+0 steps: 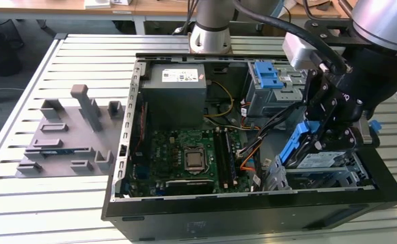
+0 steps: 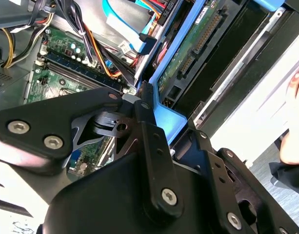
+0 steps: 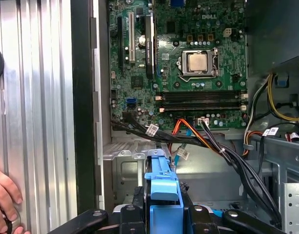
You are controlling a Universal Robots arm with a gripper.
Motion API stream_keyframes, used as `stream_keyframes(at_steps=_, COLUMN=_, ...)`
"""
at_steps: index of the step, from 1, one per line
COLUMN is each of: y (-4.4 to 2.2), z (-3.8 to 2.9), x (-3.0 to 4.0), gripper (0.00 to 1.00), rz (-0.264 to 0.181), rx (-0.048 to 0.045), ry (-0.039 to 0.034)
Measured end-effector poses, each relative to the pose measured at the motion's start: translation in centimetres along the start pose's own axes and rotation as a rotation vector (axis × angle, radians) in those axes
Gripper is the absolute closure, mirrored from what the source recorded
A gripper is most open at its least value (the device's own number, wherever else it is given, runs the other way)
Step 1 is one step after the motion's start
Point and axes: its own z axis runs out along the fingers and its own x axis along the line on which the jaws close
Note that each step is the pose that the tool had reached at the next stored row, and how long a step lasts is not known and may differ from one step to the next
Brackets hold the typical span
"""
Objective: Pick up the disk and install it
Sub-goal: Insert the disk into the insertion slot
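Right, up front in the exterior view your end effector (image 1: 330,145) is clamped on the disk (image 1: 319,160), its blue rail slanting at the drive cage (image 1: 334,179) of the open computer case (image 1: 252,216). To the exterior view's left lies the motherboard (image 1: 178,152), farther back the grey power supply (image 1: 174,91). A person's hand (image 3: 4,197) rests on the table (image 3: 37,97).

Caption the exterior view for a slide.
Black gripper holds the flat silver blue-railed disk at the metal drive cage of the open black computer case.

Cables (image 3: 222,151) beside the drive cage (image 3: 125,168)
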Motion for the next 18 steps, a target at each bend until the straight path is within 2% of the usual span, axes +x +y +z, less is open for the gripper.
stream_keyframes(at_steps=18, y=0.0, z=0.78, x=-0.01, gripper=0.64, rz=0.0, rx=0.0, ry=0.0)
